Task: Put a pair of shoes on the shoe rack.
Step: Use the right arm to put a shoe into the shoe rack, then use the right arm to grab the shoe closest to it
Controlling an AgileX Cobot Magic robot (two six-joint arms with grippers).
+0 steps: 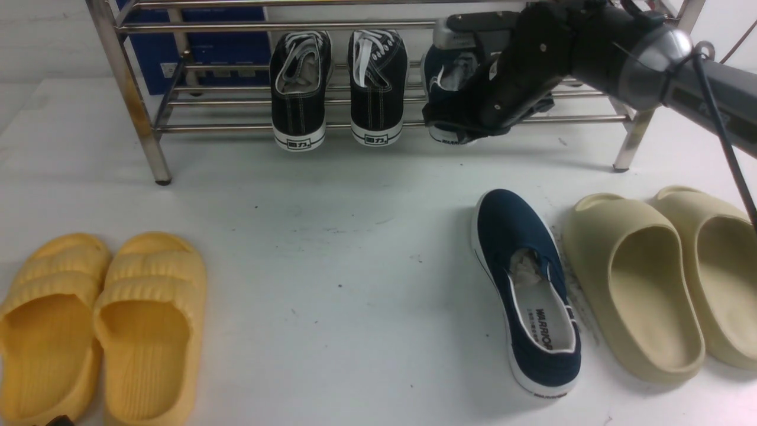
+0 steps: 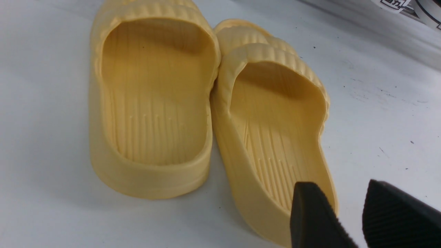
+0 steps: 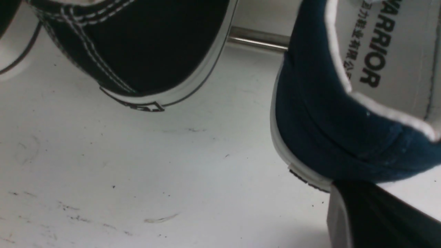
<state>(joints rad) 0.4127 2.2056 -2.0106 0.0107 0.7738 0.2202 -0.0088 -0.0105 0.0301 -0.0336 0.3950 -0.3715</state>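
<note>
White table (image 1: 355, 248) fills the frame, folks, and the steel shoe rack (image 1: 127, 89) stands across the top of the front view. The right arm (image 1: 650, 53) reaches in from the upper right, down to the rack's lower shelf. At lower right a pair of beige slippers (image 1: 639, 284) sits side by side. At lower left is a pair of yellow slippers (image 1: 148, 307), touching each other.

Now the ones that matter. The loose navy slip-on (image 1: 535, 313) lies on the table right of centre, just beside the beige pair, toe toward the rack. The racked navy slip-on (image 1: 440, 83) is on the lower shelf at upper right, heel hanging over the front bar. It sits just right of the black sneakers (image 1: 298, 89), which are parked heels out.

The right gripper (image 1: 443, 121) is at that racked heel, its fingers (image 3: 379, 213) clenched together. The wrist view is cramped, so whether they pinch the heel or merely touch it, I can't call. The left gripper (image 2: 339, 187) hovers over one yellow slipper's heel, fingers (image 2: 310, 213) spread apart, holding nothing.
</note>
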